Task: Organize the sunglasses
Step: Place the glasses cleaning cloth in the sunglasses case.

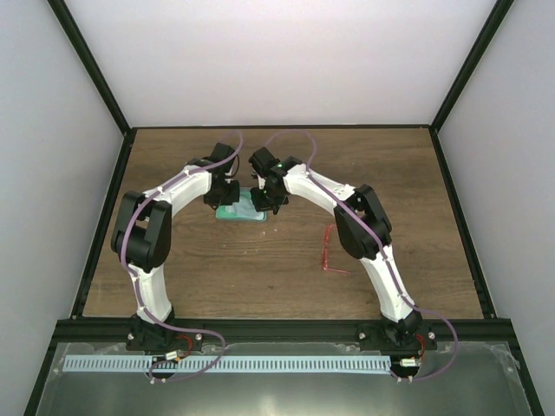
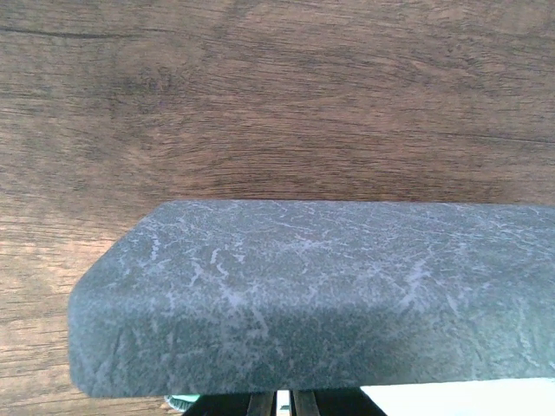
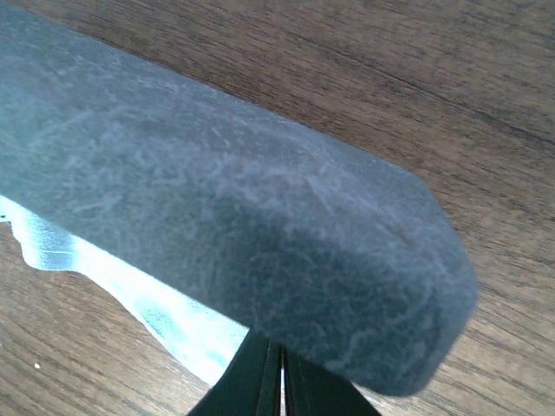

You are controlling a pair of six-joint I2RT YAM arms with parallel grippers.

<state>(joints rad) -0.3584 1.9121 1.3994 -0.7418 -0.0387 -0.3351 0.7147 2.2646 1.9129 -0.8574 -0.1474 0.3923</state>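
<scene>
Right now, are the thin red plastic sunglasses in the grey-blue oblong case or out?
Out: the sunglasses lie on the wooden table, apart from the case.

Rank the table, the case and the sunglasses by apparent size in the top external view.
Largest to smallest:
1. table
2. case, partly covered
3. sunglasses, thin-framed
The last two look alike in length, so their order is unsure.
</scene>
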